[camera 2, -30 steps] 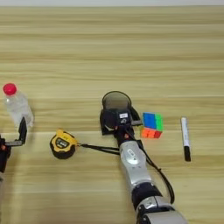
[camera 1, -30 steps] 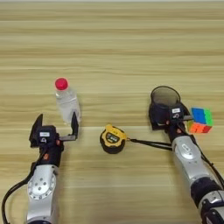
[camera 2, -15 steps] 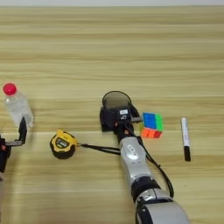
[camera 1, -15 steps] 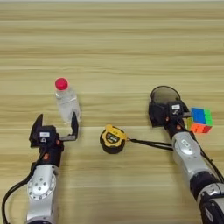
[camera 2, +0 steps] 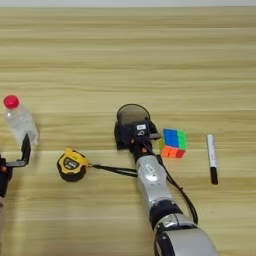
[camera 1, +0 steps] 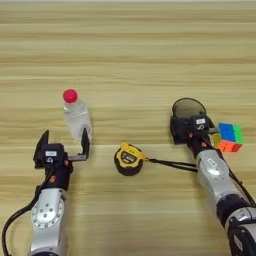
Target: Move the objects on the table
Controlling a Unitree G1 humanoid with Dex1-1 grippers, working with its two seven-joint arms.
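- The left end effector [camera 1: 64,145] stands with its two black fingers spread wide, the small clear bottle [camera 1: 76,116] with the red cap just ahead of it, close against the inner finger [camera 1: 85,144] and not between the two.
- The right end effector [camera 1: 190,127] sits at the dark cup [camera 1: 186,114]; its fingers are apart, not closed on the near wall.
- Likely step: taking hold of the cup, or the bottle on the other side.
- For the bottle, shift the left end effector sideways toward its inner side until the bottle is centred in the gap, then close low on the body; it is tall and light and would tip if nudged by one finger.
- The tape measure [camera 1: 128,158] lies between the two end effectors, its black strap [camera 1: 170,163] trailing under the right arm; lifting that arm straight up avoids dragging it.
- The puzzle cube [camera 1: 229,137] is just beside the right end effector on its outer side, the pen [camera 2: 212,158] further out on the table [camera 1: 130,55].
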